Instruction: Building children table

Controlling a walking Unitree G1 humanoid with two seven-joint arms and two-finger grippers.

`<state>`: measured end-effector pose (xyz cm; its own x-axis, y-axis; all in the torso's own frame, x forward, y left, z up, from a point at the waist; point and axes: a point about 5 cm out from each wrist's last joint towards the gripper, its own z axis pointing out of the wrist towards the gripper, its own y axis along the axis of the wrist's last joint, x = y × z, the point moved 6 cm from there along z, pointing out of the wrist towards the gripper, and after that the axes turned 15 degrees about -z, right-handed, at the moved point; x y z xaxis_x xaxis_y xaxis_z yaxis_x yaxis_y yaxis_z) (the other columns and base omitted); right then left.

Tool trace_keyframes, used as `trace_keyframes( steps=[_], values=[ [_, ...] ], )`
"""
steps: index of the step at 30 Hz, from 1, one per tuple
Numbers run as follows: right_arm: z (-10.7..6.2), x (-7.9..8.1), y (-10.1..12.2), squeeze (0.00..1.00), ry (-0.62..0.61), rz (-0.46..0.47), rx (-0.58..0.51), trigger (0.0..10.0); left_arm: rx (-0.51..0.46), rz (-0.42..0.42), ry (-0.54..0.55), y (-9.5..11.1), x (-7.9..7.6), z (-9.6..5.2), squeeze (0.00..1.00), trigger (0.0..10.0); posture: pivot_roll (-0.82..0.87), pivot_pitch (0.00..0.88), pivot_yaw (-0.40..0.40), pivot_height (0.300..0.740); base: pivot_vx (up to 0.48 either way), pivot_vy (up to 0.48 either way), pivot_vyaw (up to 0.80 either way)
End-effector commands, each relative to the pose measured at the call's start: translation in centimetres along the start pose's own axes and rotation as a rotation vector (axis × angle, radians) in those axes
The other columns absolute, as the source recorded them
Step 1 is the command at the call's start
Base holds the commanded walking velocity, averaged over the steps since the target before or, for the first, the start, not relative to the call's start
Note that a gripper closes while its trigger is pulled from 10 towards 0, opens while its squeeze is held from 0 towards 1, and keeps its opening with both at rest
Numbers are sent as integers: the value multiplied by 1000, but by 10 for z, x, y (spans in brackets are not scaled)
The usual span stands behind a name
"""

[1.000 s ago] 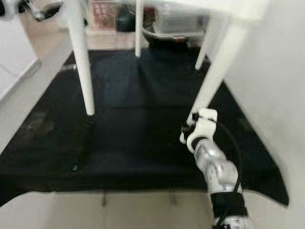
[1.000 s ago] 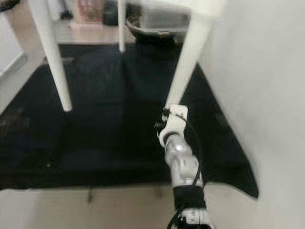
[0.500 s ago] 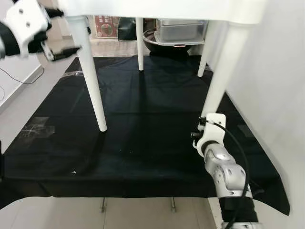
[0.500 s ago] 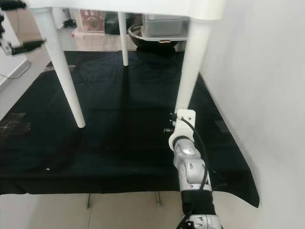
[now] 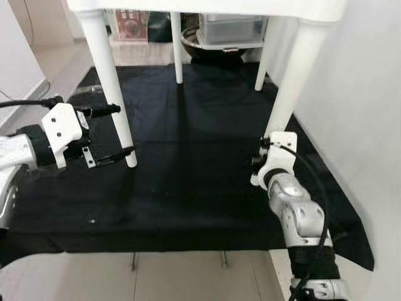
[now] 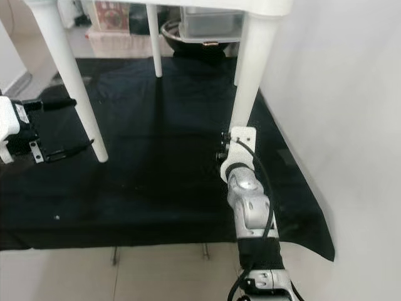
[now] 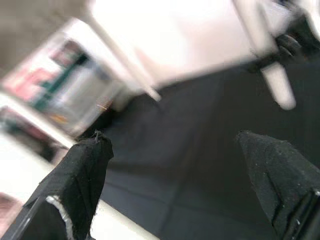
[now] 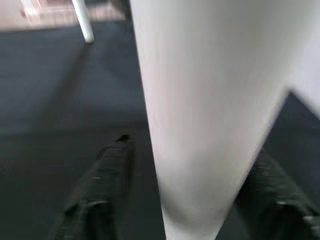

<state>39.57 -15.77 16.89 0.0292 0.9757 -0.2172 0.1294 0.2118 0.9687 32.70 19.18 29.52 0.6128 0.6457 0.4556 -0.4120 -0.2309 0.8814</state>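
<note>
A white children's table (image 5: 207, 5) stands upright on a black mat (image 5: 188, 163). My right gripper (image 5: 269, 157) is low on the front right leg (image 5: 297, 81). In the right wrist view its black fingers (image 8: 107, 185) sit on either side of that leg (image 8: 210, 125), open around it. My left gripper (image 5: 125, 128) is open near the bottom of the front left leg (image 5: 106, 63), one fingertip above and one below where the leg passes. The left wrist view is blurred, with two fingers (image 7: 85, 170) wide apart over the mat.
Two back legs (image 5: 177, 50) stand at the mat's far side. Behind them are a metal bowl (image 5: 200, 51) and a clear plastic box (image 5: 229, 31). A white wall (image 5: 363, 125) runs close along the right. Pale tiled floor (image 5: 175, 276) lies in front.
My left arm has come down from the upper left to the lower part of the front left leg. The right gripper stays on its leg. The camera view has shifted slightly.
</note>
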Motion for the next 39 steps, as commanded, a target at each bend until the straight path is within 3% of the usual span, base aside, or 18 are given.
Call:
trace_keyframes(
  steps=[1,5,7,8,11,12,15,21,22,23,24,25,29,39],
  values=[
    [-3,-4,-5,1000,-12,-2,4,10000,-18,-35,91,-4,1,-3,0,10000,65,0,-58,740,0,0,0],
    [-15,-20,-5,1000,-78,8,-44,10000,-21,-201,365,-33,-4,-15,0,10000,57,0,-58,740,0,0,0],
    [-15,-20,-5,1000,-78,8,-44,10000,-21,-201,365,-33,-4,-15,0,10000,57,0,-58,740,0,0,0],
    [-25,-30,-10,1000,-107,-8,-47,10000,-13,-289,457,-45,-13,-22,0,10000,51,0,-59,740,0,0,0],
    [-30,-35,-13,1000,-117,-16,-40,10000,-8,-322,494,-50,-19,-26,0,10000,52,0,-60,740,0,0,0],
    [-44,-46,-14,1000,-153,-53,-63,10000,23,-379,580,-62,-36,-35,0,10000,44,0,-59,740,0,0,0],
    [-53,-52,-9,1000,-176,-79,-98,10000,42,-412,634,-70,-49,-39,0,10000,41,0,-63,740,0,0,0],
    [-62,-52,-3,1000,-174,-93,-141,10000,77,-488,725,-87,-70,-46,0,10000,31,0,-62,740,0,0,0],
    [-63,-51,-2,482,-168,-110,-148,10000,95,-507,754,-92,-78,-48,0,10000,31,0,-63,740,0,0,0],
    [-63,-51,-2,482,-168,-110,-148,10000,95,-507,754,-92,-78,-48,0,10000,31,0,-63,740,0,0,0],
    [-64,-48,-4,0,-158,-127,-136,10000,117,-521,780,-98,-87,-50,0,10000,22,0,-64,740,0,0,0],
    [-65,-47,-7,0,-151,-137,-124,10000,139,-518,795,-101,-94,-52,0,10000,22,0,-64,740,0,0,0],
    [-68,-41,-14,0,-109,-138,-98,10000,162,-525,819,-103,-101,-54,0,10000,14,0,-66,740,0,0,0],
    [-76,-29,-16,0,-32,-153,-114,10000,185,-556,851,-108,-107,-54,0,10000,6,0,-62,740,-157,0,0]
  ],
)
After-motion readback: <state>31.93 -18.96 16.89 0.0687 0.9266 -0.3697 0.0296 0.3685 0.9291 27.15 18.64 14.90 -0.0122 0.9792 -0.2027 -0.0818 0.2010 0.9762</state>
